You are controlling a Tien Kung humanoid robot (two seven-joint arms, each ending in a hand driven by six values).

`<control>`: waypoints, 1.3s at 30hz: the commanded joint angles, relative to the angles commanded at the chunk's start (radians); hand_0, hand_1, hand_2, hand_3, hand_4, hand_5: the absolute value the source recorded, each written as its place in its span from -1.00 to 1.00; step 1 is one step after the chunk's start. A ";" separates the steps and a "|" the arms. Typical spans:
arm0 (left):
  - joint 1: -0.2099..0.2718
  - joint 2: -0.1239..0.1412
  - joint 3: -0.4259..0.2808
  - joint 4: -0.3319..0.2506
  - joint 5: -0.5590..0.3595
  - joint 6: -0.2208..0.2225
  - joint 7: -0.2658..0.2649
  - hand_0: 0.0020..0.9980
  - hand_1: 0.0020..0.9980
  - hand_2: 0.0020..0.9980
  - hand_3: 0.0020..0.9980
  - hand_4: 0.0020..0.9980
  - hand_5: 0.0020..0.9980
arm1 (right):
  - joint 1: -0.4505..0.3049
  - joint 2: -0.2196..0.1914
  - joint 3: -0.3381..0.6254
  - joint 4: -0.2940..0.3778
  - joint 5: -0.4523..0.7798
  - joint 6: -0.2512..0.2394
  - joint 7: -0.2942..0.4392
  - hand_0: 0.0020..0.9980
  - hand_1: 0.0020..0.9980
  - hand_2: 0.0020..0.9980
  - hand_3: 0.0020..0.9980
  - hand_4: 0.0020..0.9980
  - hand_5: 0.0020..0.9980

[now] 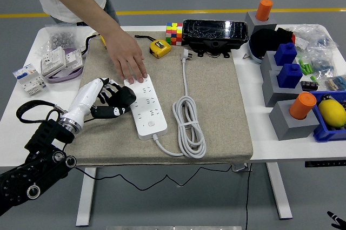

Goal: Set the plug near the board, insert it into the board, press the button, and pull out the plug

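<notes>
Your left hand lay on the beige felt mat, black fingers loosely curled and holding a black plug with a thin black cable, touching or just short of the white power strip at its 9 o'clock side; I could not tell which. A person's hand pressed flat on the strip's far end, at 12 o'clock from your fingers. The plug you needed was the one in your left hand; the strip's own white plug sat well away, at 1 o'clock from the strip, near the black box, its cable running back into a tied coil at the strip's 3 o'clock. The black plug looked like small, hard, smooth moulded plastic, light but likely slippery, so a pinch across its sides seemed best, not the cord. Its cable looked rubbery and springy, and would probably drag against you. The strip was rigid glossy plastic that could slide on the felt.
</notes>
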 joint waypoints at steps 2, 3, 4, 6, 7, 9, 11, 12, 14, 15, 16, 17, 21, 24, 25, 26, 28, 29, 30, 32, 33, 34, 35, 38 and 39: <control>-0.013 0.005 0.016 0.006 0.000 -0.007 0.001 -0.40 -0.34 -0.20 0.07 0.31 -1.00 | 0.001 -0.001 0.000 -0.001 0.001 0.000 0.000 0.12 0.28 0.25 0.20 0.93 -0.01; -0.022 0.008 0.024 0.010 -0.002 -0.010 0.002 -0.40 -0.34 -0.20 0.07 0.31 -1.00 | 0.001 -0.002 -0.001 -0.001 0.001 0.000 0.000 0.12 0.28 0.25 0.20 0.93 -0.01; -0.029 0.011 0.032 0.013 -0.002 -0.015 0.003 -0.40 -0.34 -0.20 0.07 0.31 -1.00 | 0.001 -0.002 -0.001 -0.001 0.001 0.000 -0.001 0.12 0.28 0.25 0.20 0.93 -0.01; -0.038 0.016 0.043 0.016 -0.004 -0.019 0.005 -0.40 -0.33 -0.20 0.07 0.31 -1.00 | 0.001 -0.002 -0.001 -0.002 0.002 0.000 -0.001 0.12 0.28 0.25 0.20 0.93 -0.01; -0.041 0.017 0.048 0.016 -0.005 -0.020 0.005 -0.40 -0.33 -0.20 0.07 0.31 -1.00 | 0.001 -0.003 -0.002 -0.002 0.002 0.000 -0.001 0.12 0.28 0.25 0.20 0.93 -0.01; -0.052 0.022 0.064 0.020 -0.006 -0.023 0.007 -0.40 -0.33 -0.20 0.07 0.31 -1.00 | 0.002 -0.004 -0.004 -0.002 0.002 0.000 -0.002 0.12 0.28 0.25 0.20 0.93 -0.01; -0.062 0.024 0.078 0.030 -0.009 -0.025 0.008 -0.40 -0.33 -0.20 0.07 0.31 -1.00 | 0.003 -0.005 -0.006 -0.002 0.002 0.000 -0.003 0.12 0.28 0.25 0.20 0.93 -0.01; -0.064 0.025 0.082 0.033 -0.009 -0.026 0.009 -0.40 -0.33 -0.20 0.07 0.31 -1.00 | 0.004 -0.005 -0.007 -0.001 0.002 0.000 -0.003 0.12 0.28 0.25 0.20 0.93 -0.01; -0.068 0.026 0.086 0.039 -0.013 -0.028 0.012 -0.40 -0.33 -0.20 0.07 0.31 -1.00 | 0.005 -0.006 -0.009 0.000 0.003 -0.001 -0.002 0.12 0.28 0.25 0.20 0.93 -0.01; -0.068 0.026 0.087 0.041 -0.014 -0.030 0.013 -0.40 -0.33 -0.20 0.07 0.31 -1.00 | 0.006 -0.006 -0.010 0.000 0.003 -0.001 -0.002 0.12 0.28 0.25 0.20 0.93 -0.01; -0.070 0.026 0.088 0.044 -0.017 -0.031 0.013 -0.40 -0.33 -0.20 0.07 0.31 -1.00 | 0.007 -0.006 -0.012 0.000 0.003 -0.001 -0.002 0.12 0.28 0.25 0.20 0.93 -0.01; -0.071 0.026 0.090 0.046 -0.019 -0.033 0.013 -0.40 -0.33 -0.20 0.07 0.31 -1.00 | 0.008 -0.007 -0.013 0.000 0.003 -0.001 -0.002 0.12 0.28 0.25 0.20 0.93 -0.01; -0.081 0.028 0.102 0.055 -0.023 -0.036 0.013 -0.39 -0.33 -0.19 0.07 0.31 -1.00 | 0.010 -0.009 -0.017 -0.001 0.004 0.000 -0.003 0.12 0.28 0.25 0.20 0.93 -0.01; -0.085 0.030 0.111 0.056 -0.025 -0.041 0.013 -0.40 -0.33 -0.19 0.07 0.31 -1.00 | 0.010 -0.010 -0.017 -0.001 0.004 0.000 -0.004 0.12 0.28 0.25 0.20 0.93 -0.01; -0.086 0.030 0.112 0.056 -0.025 -0.042 0.013 -0.40 -0.33 -0.19 0.07 0.31 -1.00 | 0.010 -0.010 -0.017 -0.001 0.004 0.000 -0.004 0.12 0.28 0.25 0.20 0.93 -0.01; -0.088 0.029 0.115 0.058 -0.027 -0.041 0.012 -0.40 -0.33 -0.19 0.07 0.31 -1.00 | 0.011 -0.010 -0.017 -0.002 0.005 -0.001 -0.003 0.12 0.28 0.25 0.20 0.93 -0.01; -0.090 0.028 0.118 0.060 -0.027 -0.041 0.014 -0.40 -0.33 -0.19 0.07 0.31 -1.00 | 0.011 -0.011 -0.018 -0.002 0.005 0.000 -0.003 0.12 0.28 0.25 0.20 0.93 -0.01; -0.092 0.028 0.120 0.061 -0.026 -0.042 0.015 -0.40 -0.33 -0.19 0.07 0.31 -1.00 | 0.011 -0.011 -0.019 -0.001 0.006 0.000 -0.003 0.12 0.28 0.25 0.20 0.93 -0.01; -0.094 0.028 0.122 0.062 -0.025 -0.042 0.016 -0.39 -0.33 -0.19 0.07 0.31 -1.00 | 0.011 -0.011 -0.020 -0.001 0.006 0.001 -0.003 0.13 0.28 0.25 0.21 0.93 -0.01; -0.096 0.028 0.124 0.062 -0.026 -0.042 0.016 -0.39 -0.33 -0.19 0.07 0.31 -1.00 | 0.010 -0.010 -0.021 -0.001 0.006 0.001 -0.003 0.13 0.28 0.25 0.21 0.93 -0.01; -0.097 0.028 0.125 0.062 -0.025 -0.041 0.016 -0.39 -0.33 -0.19 0.07 0.31 -1.00 | 0.010 -0.010 -0.020 -0.001 0.006 0.001 -0.003 0.13 0.28 0.25 0.21 0.93 -0.01; -0.098 0.028 0.125 0.063 -0.025 -0.041 0.016 -0.39 -0.33 -0.19 0.07 0.31 -1.00 | 0.010 -0.010 -0.020 -0.001 0.006 0.001 -0.003 0.13 0.28 0.25 0.21 0.93 -0.01; -0.099 0.028 0.125 0.063 -0.025 -0.041 0.016 -0.39 -0.33 -0.19 0.07 0.31 -1.00 | 0.010 -0.010 -0.020 0.000 0.006 0.000 -0.002 0.13 0.28 0.25 0.21 0.93 -0.01; -0.103 0.026 0.127 0.067 -0.020 -0.042 0.019 -0.39 -0.33 -0.19 0.07 0.31 -1.00 | 0.009 -0.010 -0.020 0.000 0.005 0.001 -0.003 0.13 0.28 0.25 0.21 0.93 -0.01; -0.104 0.026 0.128 0.068 -0.018 -0.043 0.020 -0.39 -0.33 -0.19 0.07 0.31 -1.00 | 0.010 -0.010 -0.020 0.000 0.005 0.001 -0.003 0.13 0.28 0.25 0.21 0.93 -0.01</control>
